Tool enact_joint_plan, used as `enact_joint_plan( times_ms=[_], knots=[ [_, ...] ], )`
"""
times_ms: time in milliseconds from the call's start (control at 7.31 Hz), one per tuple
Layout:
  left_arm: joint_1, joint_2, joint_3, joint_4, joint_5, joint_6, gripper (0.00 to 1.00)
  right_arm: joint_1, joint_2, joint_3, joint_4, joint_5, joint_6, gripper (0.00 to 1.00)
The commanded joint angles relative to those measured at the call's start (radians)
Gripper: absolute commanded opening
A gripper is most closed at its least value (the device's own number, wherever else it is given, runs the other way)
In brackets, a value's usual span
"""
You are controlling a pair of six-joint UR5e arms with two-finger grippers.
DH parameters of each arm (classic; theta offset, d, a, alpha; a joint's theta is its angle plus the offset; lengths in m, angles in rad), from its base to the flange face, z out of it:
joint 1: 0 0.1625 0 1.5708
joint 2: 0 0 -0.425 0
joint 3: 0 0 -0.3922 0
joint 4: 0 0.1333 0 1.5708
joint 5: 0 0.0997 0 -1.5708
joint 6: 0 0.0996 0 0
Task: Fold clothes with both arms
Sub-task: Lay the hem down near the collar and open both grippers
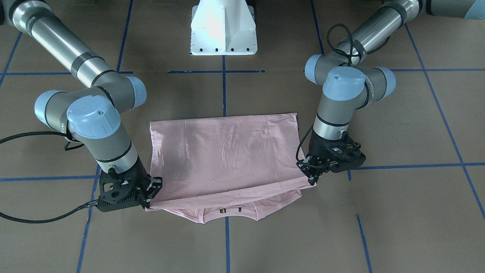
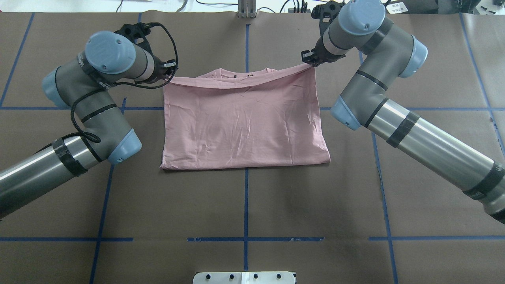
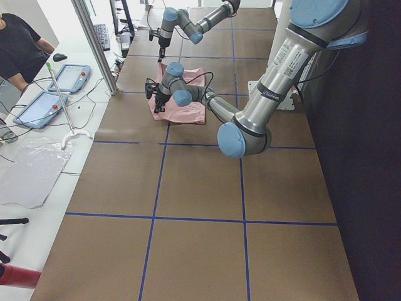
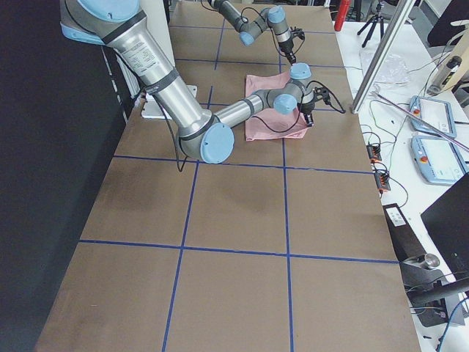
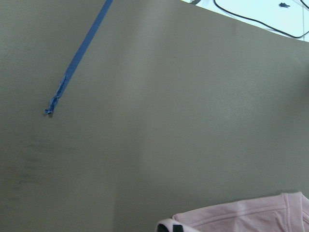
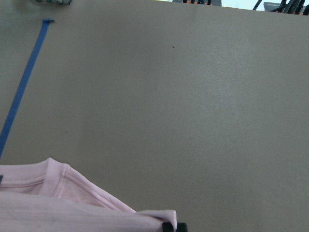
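Note:
The pale pink T-shirt lies plain side up in the middle of the table, its lower part doubled over toward the collar. The raised edge of that top layer is stretched between both grippers. My left gripper is shut on one corner of the edge, seen too at the front view's right. My right gripper is shut on the other corner. Each wrist view shows only a strip of pink cloth at its bottom edge over bare table.
The brown table carries a grid of blue tape lines. The white pedestal base stands on the robot's side. Past the far edge lie cables, tablets and a person's seat.

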Motion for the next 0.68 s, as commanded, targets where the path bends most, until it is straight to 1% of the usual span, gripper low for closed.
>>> enact_joint_plan(
  times_ms=[0,137,274,410,547],
  knots=[
    [0.004,-0.003,0.002,0.000,0.000,0.003,0.37,-0.006,-0.026,0.017,0.021,0.032,-0.008,0.69],
    [0.011,-0.003,0.002,0.001,0.002,-0.001,0.99,-0.014,-0.079,0.017,0.108,0.030,-0.008,1.00],
    [0.011,0.002,0.002,0.003,0.002,0.000,1.00,-0.012,-0.110,0.016,0.169,0.038,-0.006,1.00],
    [0.010,0.005,0.002,0.003,0.002,0.002,1.00,-0.012,-0.106,0.026,0.173,0.056,0.006,1.00],
    [0.011,0.000,-0.003,0.007,0.000,-0.001,1.00,-0.026,-0.122,0.086,0.164,0.109,0.077,1.00]
  ],
)
